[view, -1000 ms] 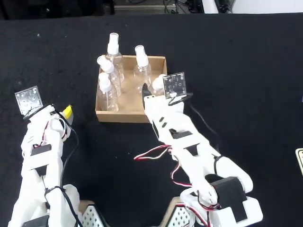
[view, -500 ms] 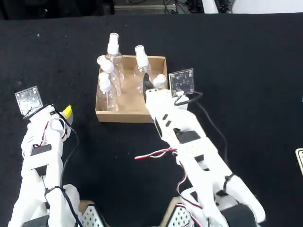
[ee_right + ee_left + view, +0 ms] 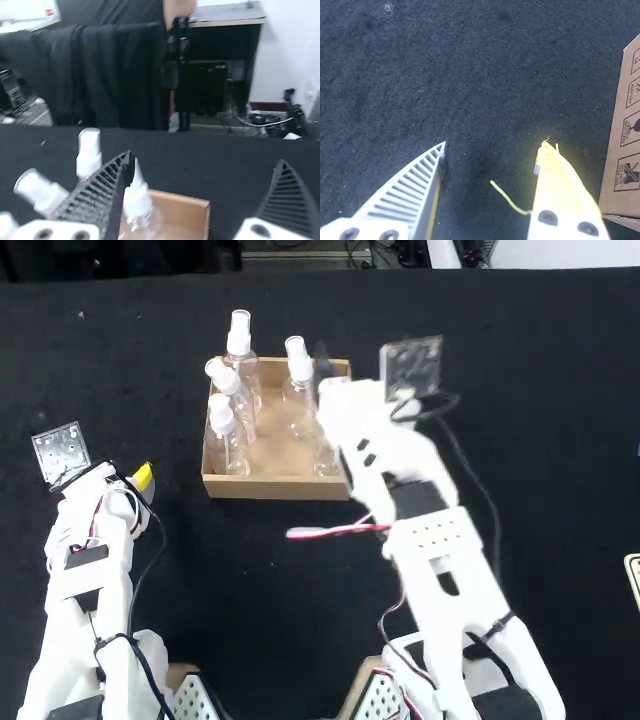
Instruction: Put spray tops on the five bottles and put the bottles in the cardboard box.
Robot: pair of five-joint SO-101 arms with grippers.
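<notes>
Now | right gripper (image 3: 205, 159) wide open, empty | over cardboard box (image 3: 262, 486) | bottles (image 3: 227, 435) standing inside

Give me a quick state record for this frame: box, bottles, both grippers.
box: cardboard box, open top, on the black table
bottles: five bottles stand in the box, each with spray tops on
fifth bottle: partly hidden; the right arm covers the box's right side
left: left gripper open, empty, over the table beside the box
right: right gripper open, empty, above the box
</notes>
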